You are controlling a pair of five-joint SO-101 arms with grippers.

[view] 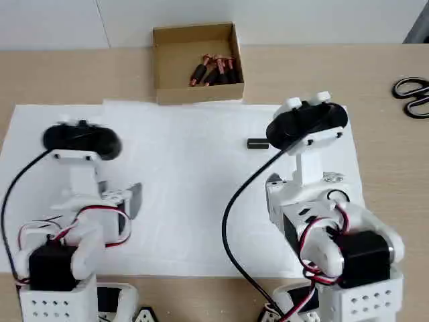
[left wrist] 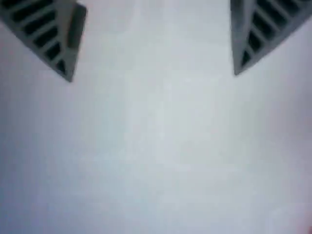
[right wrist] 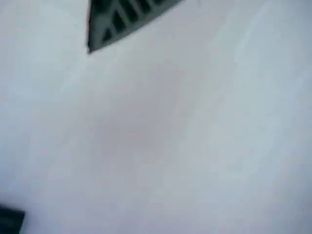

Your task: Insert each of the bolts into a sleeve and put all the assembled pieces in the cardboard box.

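The cardboard box [view: 198, 92] is sitting on the wooden table [view: 67, 74], just past the far edge of a white sheet of paper [view: 194, 215]. A small cluster of assembled pieces [view: 216, 70], copper-coloured bolts pushed into black sleeves, is lying inside the box, toward the side nearer the scissors [view: 412, 97]. The scissors are lying on the bare wood, well apart from the box and off the paper. One loose black sleeve [view: 257, 143] is lying on its side on the paper, between the two arms. It is just beside the head of the right arm [view: 305, 127] and apart from the box. The left arm [view: 80, 141] is standing over the other half of the sheet, well apart from the sleeve. In the left wrist view the left gripper [left wrist: 152, 75] is hanging over plain paper with its two ribbed fingers [left wrist: 58, 46] spread wide and nothing between them. The right gripper [right wrist: 112, 24] is also hanging over the paper, and the pictures are not showing enough of it to tell whether it is spread or pressed together. At the edge of the right wrist view a dark patch [right wrist: 9, 219] is showing against the white sheet, too blurred to tell what it is. No loose bolt is showing on the paper in the high view.
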